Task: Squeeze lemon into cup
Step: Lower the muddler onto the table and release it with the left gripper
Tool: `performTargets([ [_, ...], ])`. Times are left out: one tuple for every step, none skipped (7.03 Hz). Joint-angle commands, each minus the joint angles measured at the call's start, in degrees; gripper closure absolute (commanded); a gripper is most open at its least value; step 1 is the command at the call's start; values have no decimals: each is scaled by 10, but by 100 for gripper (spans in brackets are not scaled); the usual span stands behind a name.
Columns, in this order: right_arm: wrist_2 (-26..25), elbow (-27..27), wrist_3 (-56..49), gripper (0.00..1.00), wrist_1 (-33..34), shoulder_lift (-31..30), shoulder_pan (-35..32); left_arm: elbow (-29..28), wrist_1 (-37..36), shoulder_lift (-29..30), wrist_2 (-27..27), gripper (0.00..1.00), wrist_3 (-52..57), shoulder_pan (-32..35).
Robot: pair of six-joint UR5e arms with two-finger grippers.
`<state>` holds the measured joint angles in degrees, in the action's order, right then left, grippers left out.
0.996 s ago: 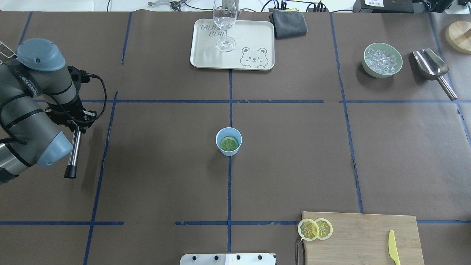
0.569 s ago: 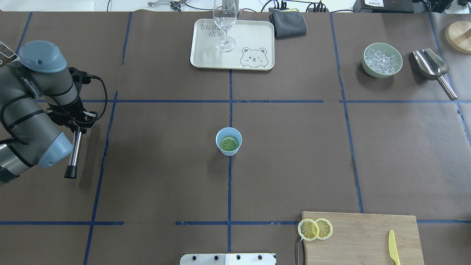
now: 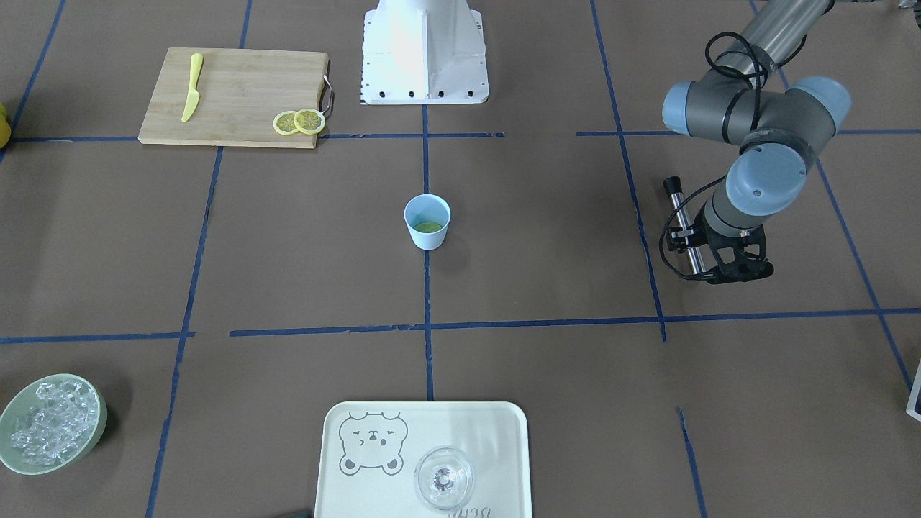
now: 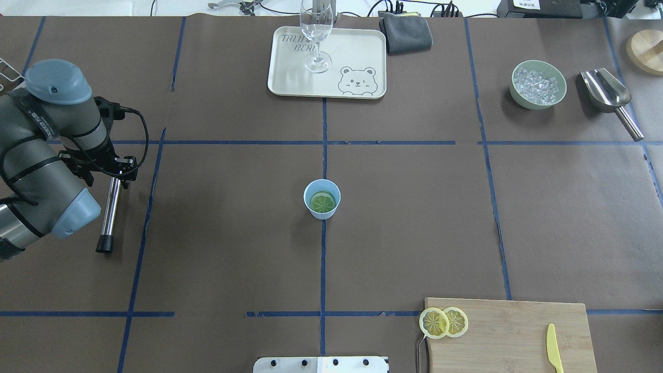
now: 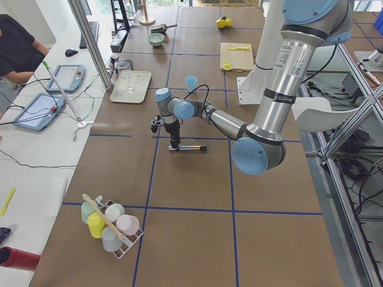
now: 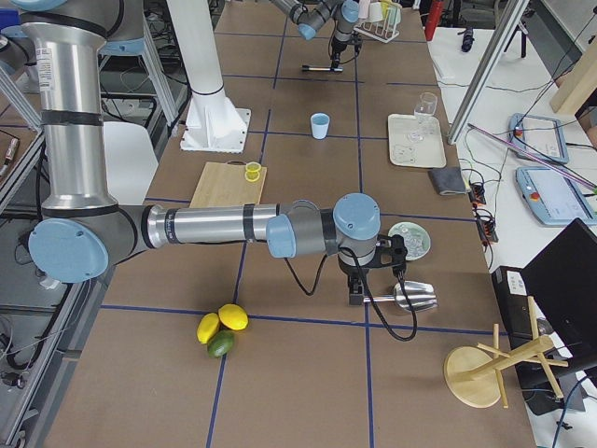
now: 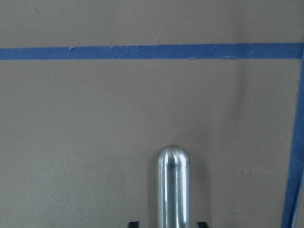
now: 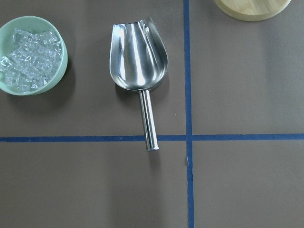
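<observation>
Left pincer [image 4: 117, 172] is releasing a metal rod [image 4: 108, 212], low over the table. The cup [image 4: 321, 199] stands upright well apart from it, off to its right at the table's middle. The lemon [image 4: 322, 202] slice lies flat inside that cup. Right pincer [image 6: 357, 294] hangs above a steel scoop [image 8: 139, 61], far from the cup; whether it is clenched or released cannot be told.

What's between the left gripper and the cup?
Overhead view: only bare table paper and one blue tape line lie between the left gripper and the cup.
</observation>
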<state>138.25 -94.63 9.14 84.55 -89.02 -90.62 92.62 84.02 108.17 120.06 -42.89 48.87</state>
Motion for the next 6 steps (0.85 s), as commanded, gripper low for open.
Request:
performTargets([
  [0,0,0,0,0,0,0,10,0,2,0,0,3,2],
  [0,0,0,0,0,0,0,31,-1,5,-2,0,3,10],
  [0,1,0,0,0,-1,0,47,-4,6,-2,0,7,29],
  [-1,1,0,0,0,0,0,63,-5,6,-1,0,64,56],
  [-1,2,0,0,0,0,0,78,-8,-1,3,0,143,101],
  [0,2,0,0,1,0,0,84,-11,-2,4,0,196,152],
])
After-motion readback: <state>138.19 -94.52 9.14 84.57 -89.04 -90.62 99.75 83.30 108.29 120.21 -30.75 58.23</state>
